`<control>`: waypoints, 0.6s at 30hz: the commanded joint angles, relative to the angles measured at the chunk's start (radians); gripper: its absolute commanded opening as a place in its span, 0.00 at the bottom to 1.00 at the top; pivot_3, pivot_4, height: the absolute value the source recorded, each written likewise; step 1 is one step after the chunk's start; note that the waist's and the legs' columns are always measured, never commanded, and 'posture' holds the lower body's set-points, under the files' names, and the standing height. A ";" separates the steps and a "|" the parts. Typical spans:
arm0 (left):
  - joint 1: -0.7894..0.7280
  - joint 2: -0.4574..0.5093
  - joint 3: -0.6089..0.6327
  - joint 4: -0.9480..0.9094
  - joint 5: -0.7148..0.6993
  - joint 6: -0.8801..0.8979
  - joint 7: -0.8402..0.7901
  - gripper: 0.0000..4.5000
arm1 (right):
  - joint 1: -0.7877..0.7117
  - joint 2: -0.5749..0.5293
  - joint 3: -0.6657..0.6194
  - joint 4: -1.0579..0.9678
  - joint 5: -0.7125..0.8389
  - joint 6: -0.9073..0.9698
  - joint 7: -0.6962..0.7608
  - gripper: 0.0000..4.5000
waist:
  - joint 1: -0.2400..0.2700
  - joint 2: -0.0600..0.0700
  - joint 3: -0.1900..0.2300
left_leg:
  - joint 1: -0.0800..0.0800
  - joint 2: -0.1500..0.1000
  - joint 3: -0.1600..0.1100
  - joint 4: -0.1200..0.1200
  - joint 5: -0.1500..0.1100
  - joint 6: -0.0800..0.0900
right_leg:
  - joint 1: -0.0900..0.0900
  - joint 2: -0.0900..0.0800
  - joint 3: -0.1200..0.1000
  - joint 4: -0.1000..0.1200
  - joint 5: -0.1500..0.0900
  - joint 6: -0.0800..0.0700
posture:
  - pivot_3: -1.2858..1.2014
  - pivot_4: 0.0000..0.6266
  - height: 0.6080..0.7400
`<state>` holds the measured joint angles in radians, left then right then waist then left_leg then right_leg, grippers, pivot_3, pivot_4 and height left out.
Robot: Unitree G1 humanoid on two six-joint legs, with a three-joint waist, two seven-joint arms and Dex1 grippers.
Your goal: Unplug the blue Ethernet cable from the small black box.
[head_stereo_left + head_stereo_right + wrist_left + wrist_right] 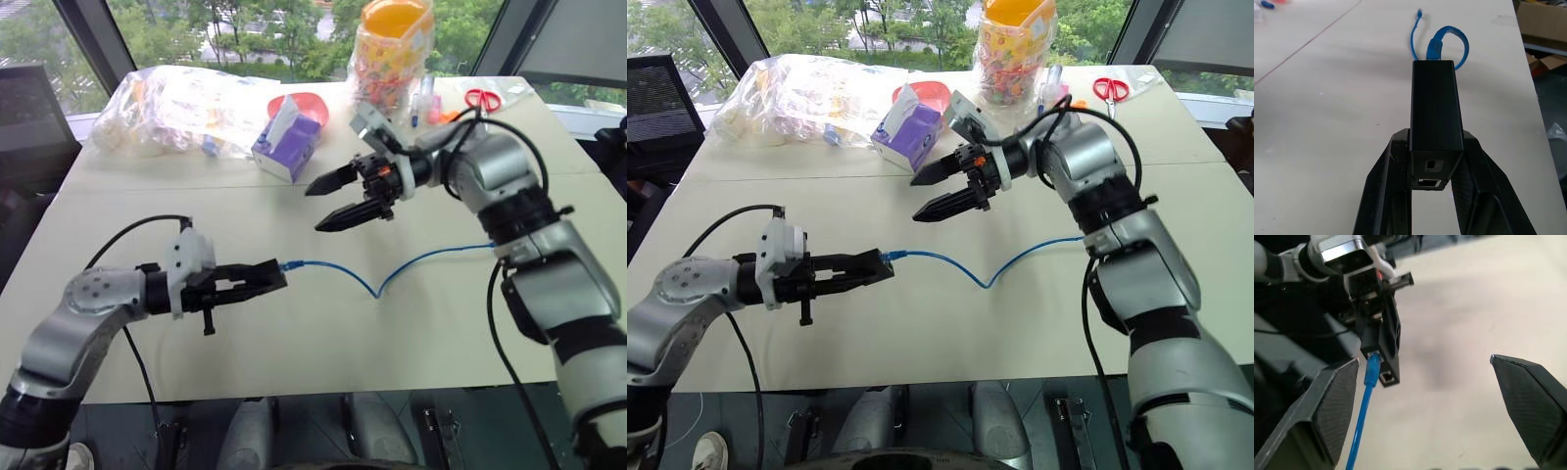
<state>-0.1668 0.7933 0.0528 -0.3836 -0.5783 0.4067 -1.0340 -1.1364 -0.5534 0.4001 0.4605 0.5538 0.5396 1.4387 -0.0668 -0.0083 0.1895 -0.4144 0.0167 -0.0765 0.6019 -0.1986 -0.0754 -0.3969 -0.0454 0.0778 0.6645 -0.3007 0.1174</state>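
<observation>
I see the small matte black box clamped between my left gripper's two black fingers at centre left of the head view, just above the pale beige tabletop. The thin bright blue Ethernet cable is plugged into its far end and snakes rightward across the table. My right gripper hangs above, fingers spread wide, holding nothing. Toward the upper frame sit a purple tissue box, a clear plastic bag, red-handled scissors, and windows showing green trees.
</observation>
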 commanded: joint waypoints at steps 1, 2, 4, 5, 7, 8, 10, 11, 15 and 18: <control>-0.039 -0.009 0.005 0.008 0.001 -0.002 0.002 0.11 | 0.028 -0.015 -0.066 -0.138 -0.009 0.016 -0.004 0.99 | -0.001 0.000 0.000 | 0.000 0.000 0.000 0.000 0.000 0.000 | 0.000 0.000 0.000 0.000 0.000 0.000 | 0.52 0.24 1.00; -0.048 -0.011 0.002 0.016 0.003 -0.001 0.000 0.11 | 0.046 -0.010 -0.081 -0.167 -0.016 0.006 -0.022 0.99 | -0.002 0.000 0.000 | 0.000 0.000 0.000 0.001 0.000 0.000 | 0.000 0.000 0.000 0.000 0.000 0.000 | 0.52 0.24 1.00; -0.065 -0.016 0.000 0.029 0.004 0.000 -0.002 0.11 | 0.080 0.009 -0.108 -0.216 -0.041 -0.033 -0.074 0.99 | -0.003 0.000 0.000 | -0.001 0.000 0.000 0.001 0.000 0.000 | 0.000 0.000 0.000 0.000 0.000 0.000 | 0.52 0.24 1.00; -0.074 -0.019 0.000 0.034 0.001 0.004 0.000 0.11 | 0.101 0.019 -0.116 -0.240 -0.065 -0.067 -0.103 0.99 | -0.002 0.000 0.000 | 0.000 0.000 0.000 0.001 0.000 0.000 | -0.001 0.000 0.000 0.000 0.000 0.000 | 0.52 0.24 1.00; -0.086 -0.025 0.000 0.038 -0.002 0.010 0.005 0.11 | 0.138 0.026 -0.124 -0.281 -0.091 -0.102 -0.119 0.99 | -0.001 0.000 0.000 | 0.000 0.000 0.000 0.001 0.000 0.000 | 0.000 0.000 0.000 0.000 0.000 0.000 | 0.52 0.24 1.00; -0.091 -0.027 0.001 0.042 -0.003 0.014 0.006 0.11 | 0.148 0.029 -0.129 -0.293 -0.093 -0.098 -0.120 0.99 | -0.001 0.000 0.000 | 0.000 0.000 0.000 0.001 0.000 0.000 | 0.000 0.000 0.000 0.001 0.000 0.000 | 0.52 0.24 1.00; -0.098 -0.031 0.003 0.049 -0.005 0.019 0.006 0.11 | 0.171 0.039 -0.134 -0.316 -0.103 -0.100 -0.135 0.99 | -0.001 0.000 0.000 | -0.001 0.000 0.000 0.003 0.000 0.000 | 0.000 0.000 0.000 0.000 0.000 0.000 | 0.52 0.24 1.00; -0.100 -0.031 0.003 0.051 -0.005 0.021 0.004 0.11 | 0.181 0.044 -0.134 -0.324 -0.111 -0.105 -0.142 0.99 | -0.001 0.000 0.000 | -0.001 0.000 0.000 0.004 0.000 0.000 | 0.001 0.000 0.000 0.000 0.000 0.000 | 0.52 0.24 1.00; -0.104 -0.031 0.009 0.054 -0.007 0.028 0.000 0.11 | 0.214 0.061 -0.126 -0.343 -0.144 -0.130 -0.162 0.99 | -0.001 0.000 0.000 | -0.002 0.000 0.000 0.006 0.000 0.000 | 0.001 0.000 0.000 0.001 0.000 0.000 | 0.52 0.24 1.00; -0.111 -0.036 0.017 0.056 -0.016 0.038 0.008 0.11 | 0.232 0.085 -0.125 -0.342 -0.169 -0.148 -0.187 0.99 | -0.001 0.000 0.000 | -0.002 0.000 0.000 0.007 0.000 0.000 | 0.001 0.000 0.000 0.001 0.000 0.000 | 0.52 0.24 1.00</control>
<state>-0.2628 0.7594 0.0470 -0.3164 -0.5790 0.4422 -1.0294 -0.9005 -0.4782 0.2960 0.1525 0.3922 0.4135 1.2632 -0.0678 -0.0083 0.1896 -0.4164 0.0167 -0.0769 0.6087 -0.1986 -0.0754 -0.3956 -0.0453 0.0776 0.6652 -0.3005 0.1176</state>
